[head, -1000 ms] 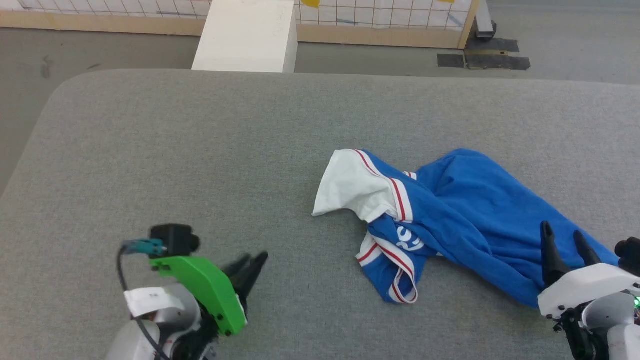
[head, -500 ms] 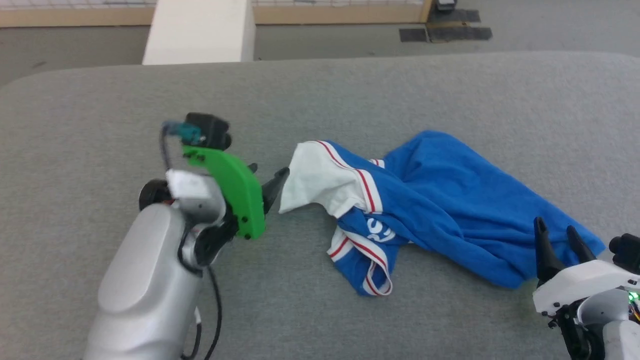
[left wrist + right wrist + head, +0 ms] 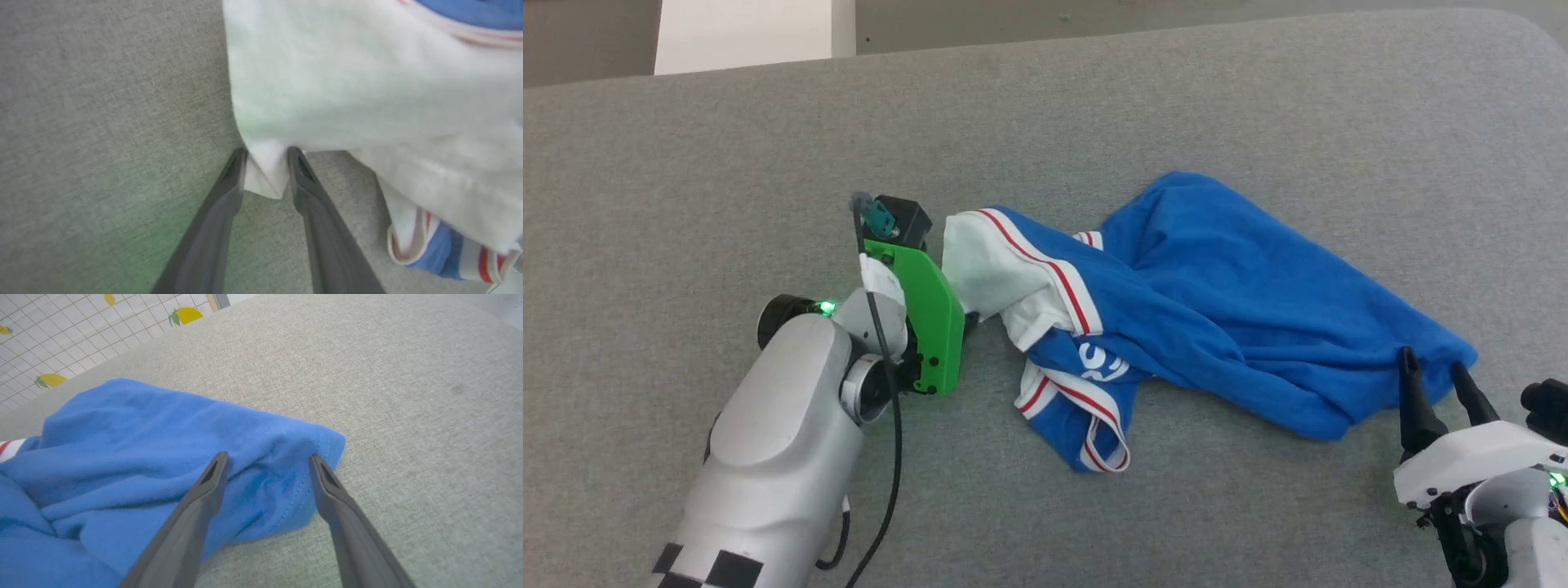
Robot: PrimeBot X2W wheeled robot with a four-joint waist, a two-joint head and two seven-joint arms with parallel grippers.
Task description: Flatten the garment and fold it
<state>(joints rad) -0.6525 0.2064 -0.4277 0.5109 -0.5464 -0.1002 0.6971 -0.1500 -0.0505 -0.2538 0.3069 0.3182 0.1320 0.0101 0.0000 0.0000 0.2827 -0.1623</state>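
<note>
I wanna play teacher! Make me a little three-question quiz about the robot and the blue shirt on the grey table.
1. True or false: the T-shirt lies flat and smooth on the grey table.
2. Pick one. What sits between the fingers of the left tool?
A. a corner of the white sleeve
B. the red-and-white collar
C. nothing at all
3. Fill the gap: the right tool stands open, its fingers either side of a ____ corner of the T-shirt.

Key
1. False: it is bunched and wrinkled.
2. A
3. blue
</note>
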